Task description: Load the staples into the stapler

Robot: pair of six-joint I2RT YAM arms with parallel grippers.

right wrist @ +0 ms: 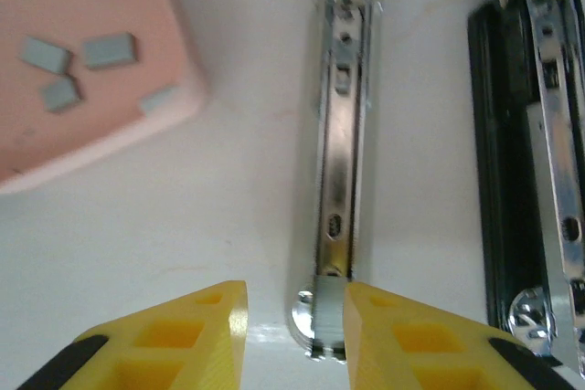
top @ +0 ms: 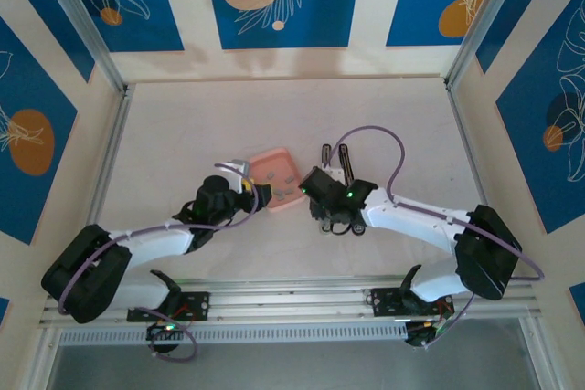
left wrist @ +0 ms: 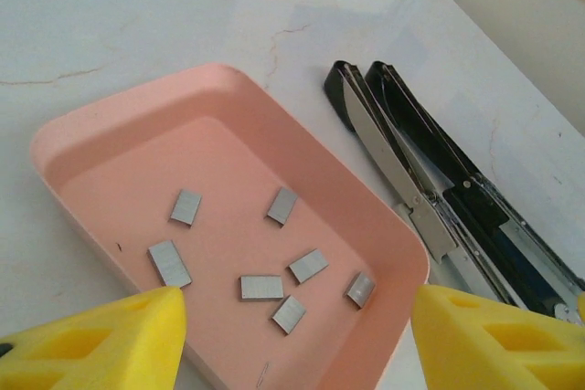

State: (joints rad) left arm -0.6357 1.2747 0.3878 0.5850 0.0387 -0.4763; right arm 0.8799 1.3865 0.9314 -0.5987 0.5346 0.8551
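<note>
The stapler (right wrist: pixel 340 162) lies opened out on the table, its silver channel running away from my right gripper (right wrist: pixel 294 335). One grey strip of staples (right wrist: pixel 329 310) sits in the near end of that channel, against the right yellow finger (right wrist: pixel 411 344); the other finger stands apart, so the jaws are open. The stapler's black arm (right wrist: pixel 539 162) lies to the right. My left gripper (left wrist: pixel 292 335) hovers open over the pink tray (left wrist: pixel 137 107), where several loose staples (left wrist: pixel 261 287) lie flat. From above, the stapler (top: pixel 340 160) lies just right of the tray (top: pixel 279 175).
Both arms meet at the middle of the white table (top: pixel 183 125), the left gripper (top: pixel 247 184) at the tray's left side and the right gripper (top: pixel 318 191) at its right. Metal frame rails (top: pixel 108 162) border the table.
</note>
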